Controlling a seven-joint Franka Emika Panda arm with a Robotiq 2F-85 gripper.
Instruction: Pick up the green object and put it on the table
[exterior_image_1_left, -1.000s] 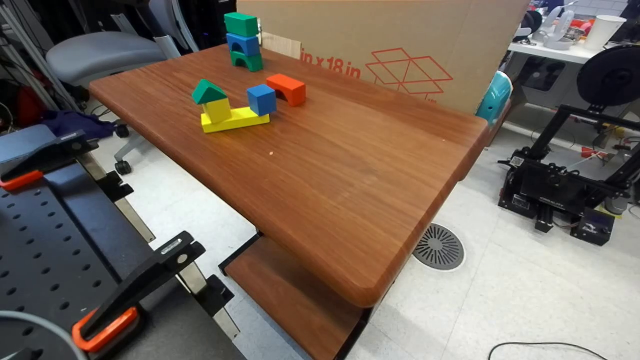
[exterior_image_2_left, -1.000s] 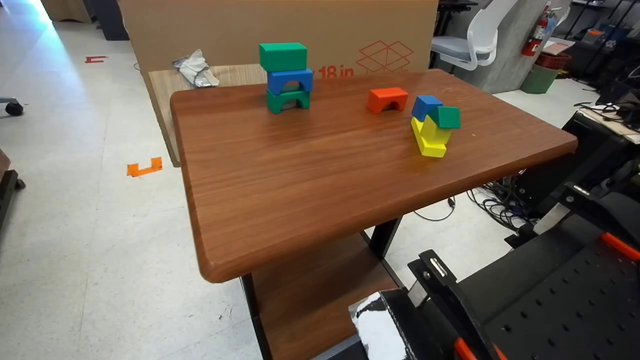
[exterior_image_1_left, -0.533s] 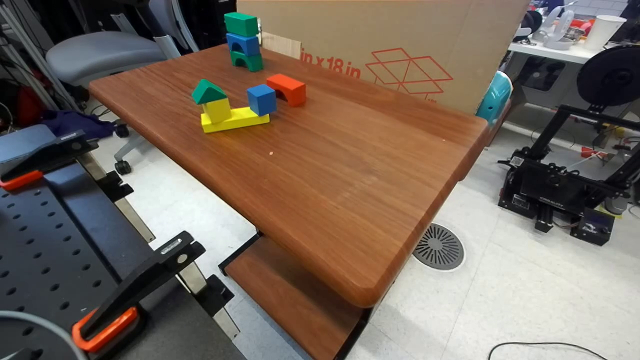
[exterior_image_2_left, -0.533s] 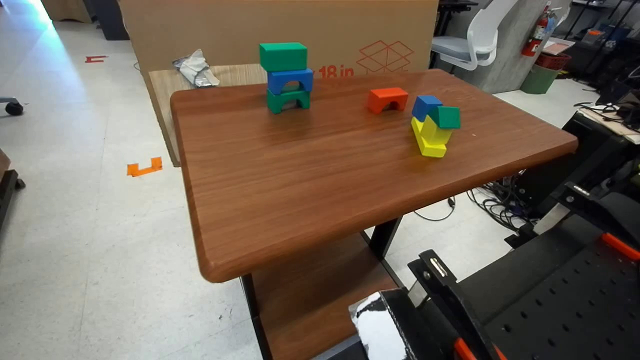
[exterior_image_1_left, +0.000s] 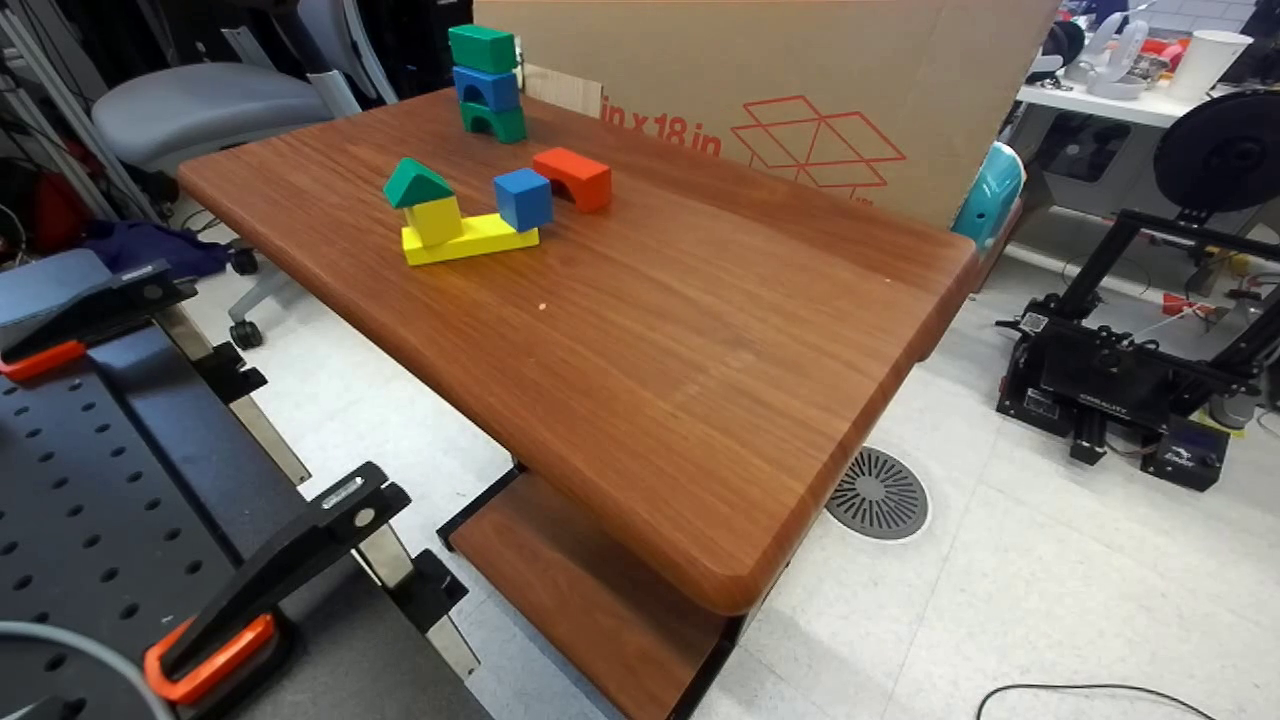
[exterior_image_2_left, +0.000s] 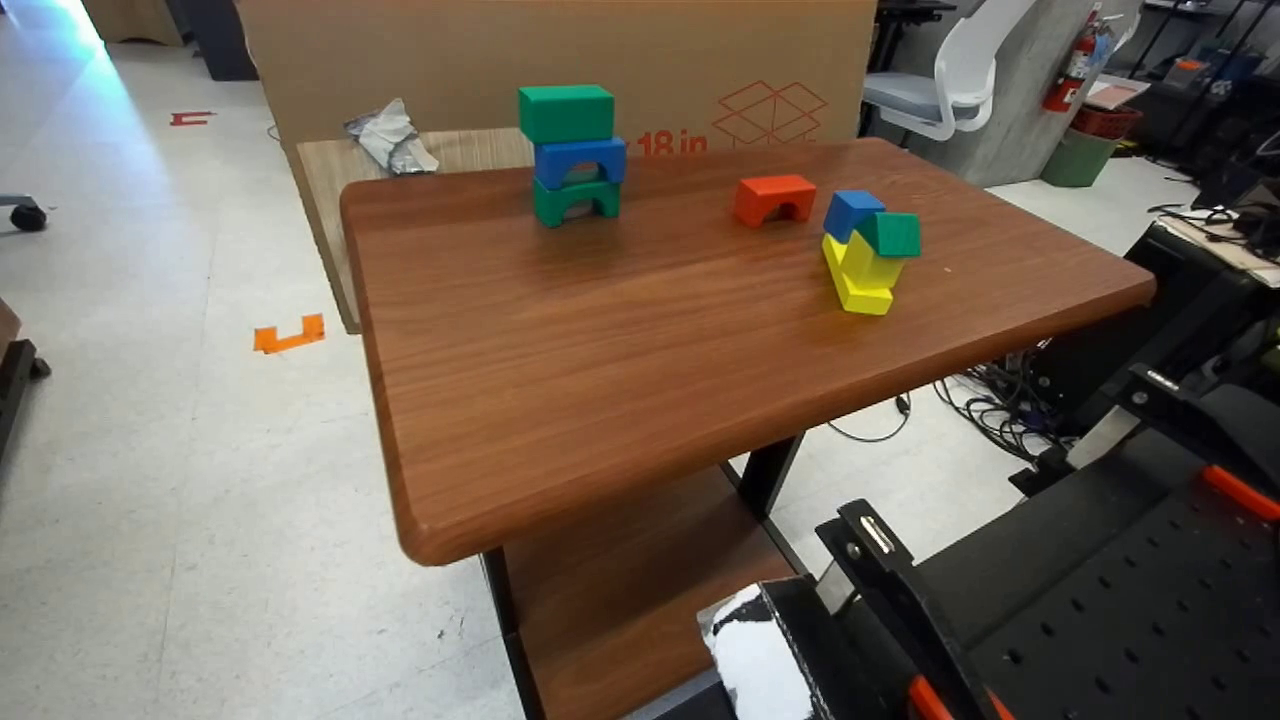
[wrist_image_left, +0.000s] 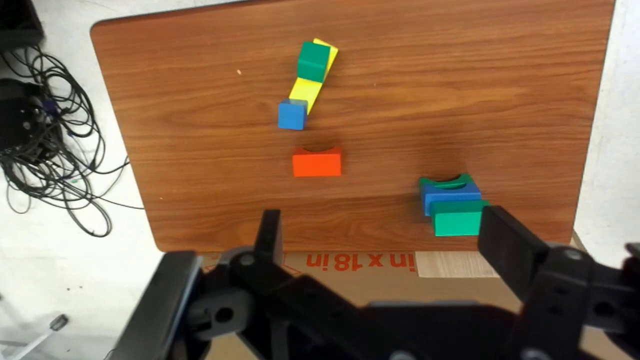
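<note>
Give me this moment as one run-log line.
pincer: open, nothing held | green block: atop blue arch, itself on green arch, which stands on table | pick: not yet made

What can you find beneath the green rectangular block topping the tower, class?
Under the green rectangular block is a blue arch block, then a green arch block standing on the table. Where the blocks touch, their surfaces are covered and cannot be seen.

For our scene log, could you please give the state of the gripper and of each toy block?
Gripper: open, holding nothing
Green arch: standing on table
Blue arch: on green arch
Green block: atop blue arch
Orange arch: standing on table
Yellow plank: lying flat on table
Yellow block: on yellow plank
Green roof piece: on yellow block, ridge up
Blue cube: on yellow plank
</note>
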